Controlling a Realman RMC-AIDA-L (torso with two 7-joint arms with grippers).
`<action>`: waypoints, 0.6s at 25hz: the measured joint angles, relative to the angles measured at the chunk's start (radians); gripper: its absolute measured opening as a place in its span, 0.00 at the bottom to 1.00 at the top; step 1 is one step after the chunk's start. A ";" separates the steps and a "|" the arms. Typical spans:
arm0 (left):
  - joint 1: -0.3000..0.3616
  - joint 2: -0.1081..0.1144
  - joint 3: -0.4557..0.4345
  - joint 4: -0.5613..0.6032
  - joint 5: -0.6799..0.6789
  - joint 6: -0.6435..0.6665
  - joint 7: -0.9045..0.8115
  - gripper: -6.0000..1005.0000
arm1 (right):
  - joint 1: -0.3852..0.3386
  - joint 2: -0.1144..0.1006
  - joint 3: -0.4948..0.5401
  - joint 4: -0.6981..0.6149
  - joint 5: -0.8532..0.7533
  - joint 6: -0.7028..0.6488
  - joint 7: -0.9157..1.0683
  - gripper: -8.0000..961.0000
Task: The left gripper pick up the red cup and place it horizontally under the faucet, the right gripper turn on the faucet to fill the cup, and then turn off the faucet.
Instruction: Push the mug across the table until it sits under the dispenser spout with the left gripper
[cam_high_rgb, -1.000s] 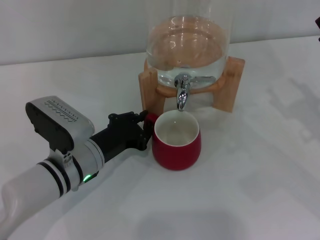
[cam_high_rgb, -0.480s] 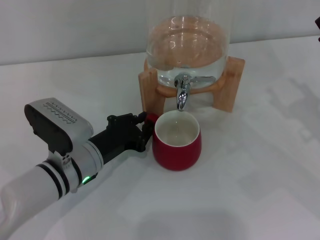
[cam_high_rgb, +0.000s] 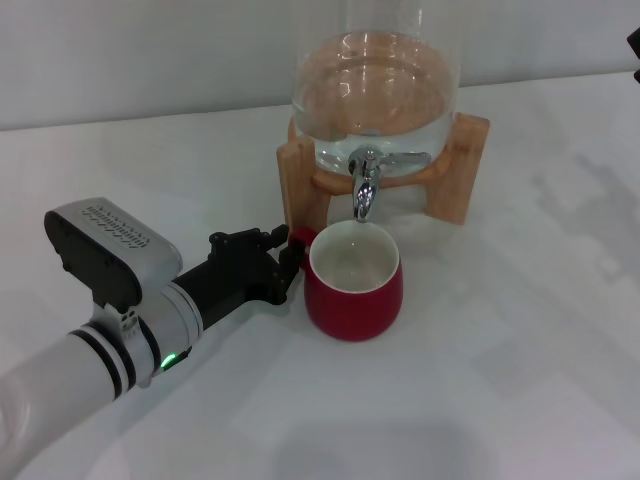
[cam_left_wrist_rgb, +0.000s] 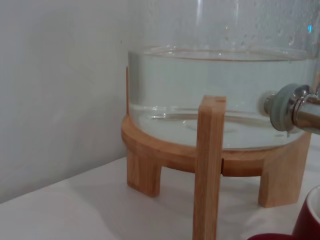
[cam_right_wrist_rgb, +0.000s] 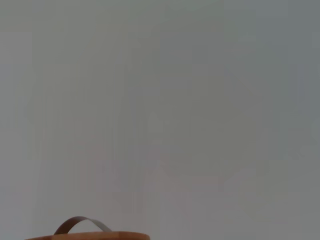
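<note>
The red cup (cam_high_rgb: 352, 298) stands upright on the white table, its cream inside facing up, right under the spout of the chrome faucet (cam_high_rgb: 365, 190). Its small handle (cam_high_rgb: 302, 237) points toward my left gripper (cam_high_rgb: 286, 258), which is closed on the handle. In the left wrist view a bit of the cup (cam_left_wrist_rgb: 306, 220) and the base of the faucet (cam_left_wrist_rgb: 292, 107) show at the edge. No water runs from the spout. Only a dark bit of my right gripper (cam_high_rgb: 635, 45) shows at the far right edge.
The glass dispenser (cam_high_rgb: 375, 90), part full of water, rests on a wooden stand (cam_high_rgb: 462, 165) behind the cup. One stand leg (cam_left_wrist_rgb: 209, 165) is close in front of the left wrist camera. The right wrist view shows a wall and a wooden lid's metal handle (cam_right_wrist_rgb: 80, 222).
My left arm has hardly moved, its gripper still closed on the cup's handle. The cup and faucet have not moved.
</note>
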 joint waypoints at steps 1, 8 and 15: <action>0.000 0.000 0.000 0.000 0.000 -0.001 0.000 0.22 | 0.000 0.000 0.000 0.000 0.000 0.000 0.000 0.81; -0.001 0.000 0.002 0.000 0.000 -0.005 -0.005 0.22 | 0.001 0.000 0.000 0.000 0.000 -0.001 0.000 0.81; -0.003 0.000 0.006 0.000 0.000 -0.007 -0.011 0.22 | 0.002 0.000 0.000 0.000 0.000 -0.002 0.000 0.81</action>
